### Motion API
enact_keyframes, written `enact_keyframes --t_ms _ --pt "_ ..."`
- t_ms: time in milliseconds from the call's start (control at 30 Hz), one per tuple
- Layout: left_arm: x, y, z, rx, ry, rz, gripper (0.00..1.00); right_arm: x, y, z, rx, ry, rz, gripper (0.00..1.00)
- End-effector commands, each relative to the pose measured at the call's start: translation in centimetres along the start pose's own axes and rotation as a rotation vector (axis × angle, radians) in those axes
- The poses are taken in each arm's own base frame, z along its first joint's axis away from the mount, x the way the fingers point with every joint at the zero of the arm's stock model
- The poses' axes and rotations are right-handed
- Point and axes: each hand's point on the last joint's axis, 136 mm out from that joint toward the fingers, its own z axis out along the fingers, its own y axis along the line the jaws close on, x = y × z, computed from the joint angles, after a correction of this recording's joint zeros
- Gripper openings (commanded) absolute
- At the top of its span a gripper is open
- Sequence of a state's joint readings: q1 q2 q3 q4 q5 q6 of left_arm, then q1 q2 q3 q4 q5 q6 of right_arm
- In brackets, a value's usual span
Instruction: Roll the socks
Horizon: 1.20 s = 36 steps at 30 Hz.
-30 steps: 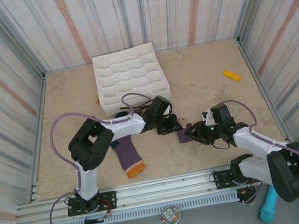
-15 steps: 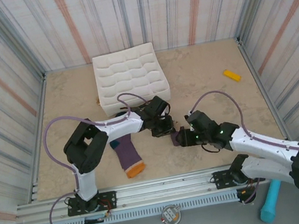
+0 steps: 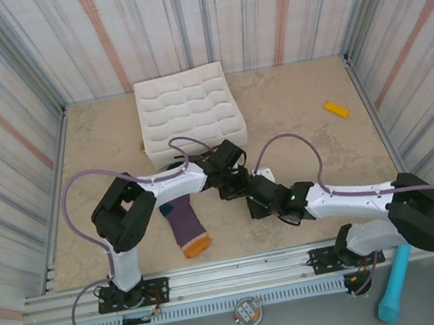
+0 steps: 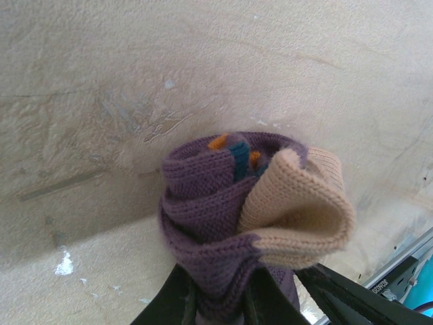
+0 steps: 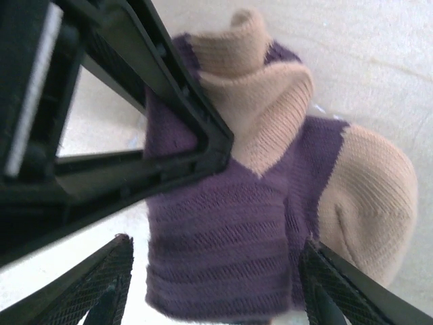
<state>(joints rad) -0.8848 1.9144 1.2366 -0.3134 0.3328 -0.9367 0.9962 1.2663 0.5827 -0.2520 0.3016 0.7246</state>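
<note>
— What is the left gripper [image 4: 216,305] doing?
— It is clamped on the roll [image 4: 223,210], pinching the purple knit low down between its 2 fingers. Orange and teal peek from the core, and a tan fold wraps 1 side.
— And the right gripper [image 5: 216,242]?
— Spread wide, with 1 finger on each side of the same roll. 1 is just beside it and the other is at its edge. The wrist view doesn't settle whether either presses the knit.
— Where is that on the table [image 3: 299,107]?
— Centre front, where both arms meet, near a corner of the tray [image 3: 189,113]. Sock 2 [image 3: 184,225] lies flat to the left, partly under the left arm, with its orange toe toward the near edge.
— So which step is this?
— Likely finishing the roll. It looks wound, and the tan fold seems to be the cuff, half turned over to lock it.
— Next move?
— Probably the right gripper closes on that fold and draws it over the roll while the left lets go. Slack in the right grip could let the coil spring open. After that, sock 2 needs rolling.
</note>
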Motion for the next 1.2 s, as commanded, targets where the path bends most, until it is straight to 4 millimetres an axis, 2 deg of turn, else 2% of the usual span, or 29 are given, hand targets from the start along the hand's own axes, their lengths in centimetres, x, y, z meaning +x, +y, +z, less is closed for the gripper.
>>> enact_keyframes --t_ms 0,233,367,433,567,633,700,833,900,1033,1167 --pt "1.5 2.8 0.0 -0.086 0.047 -0.058 0.00 -1.2 0.1 0.2 0.042 -0.049 0.011 0.65" --pt "1.4 3.1 0.4 -0.065 0.058 -0.091 0.00 0.2 -0.2 0.7 0.070 -0.011 0.025 0.57" --pt "1.3 3.2 0.6 -0.052 0.063 -0.108 0.00 1.3 -1.0 0.8 0.098 0.014 0.043 0.49" --pt "1.4 3.4 0.7 -0.052 0.066 -0.111 0.00 1.6 -1.3 0.8 0.102 0.018 0.054 0.43" --pt "1.4 3.3 0.6 -0.045 0.065 -0.113 0.01 2.5 -1.9 0.8 0.098 0.033 0.081 0.23" --pt "1.3 3.3 0.6 -0.036 0.061 -0.115 0.07 2.9 -1.9 0.9 0.075 0.042 0.102 0.15" --pt "1.2 3.2 0.5 -0.021 0.055 -0.121 0.19 3.3 -1.6 0.9 0.024 0.050 0.123 0.11" --pt "0.7 2.9 0.0 0.012 0.029 -0.124 0.54 4.2 -2.2 1.1 -0.063 0.077 0.222 0.07" --pt "0.4 2.6 -0.4 0.047 0.007 -0.123 0.64 4.5 -2.0 1.1 -0.140 0.091 0.272 0.07" --pt "-0.4 1.7 -1.3 0.122 -0.037 -0.098 0.69 4.6 -2.4 0.9 -0.271 0.120 0.387 0.07" --pt "-0.6 1.2 -1.7 0.155 -0.054 -0.064 0.70 4.9 -3.5 0.8 -0.315 0.161 0.466 0.07"
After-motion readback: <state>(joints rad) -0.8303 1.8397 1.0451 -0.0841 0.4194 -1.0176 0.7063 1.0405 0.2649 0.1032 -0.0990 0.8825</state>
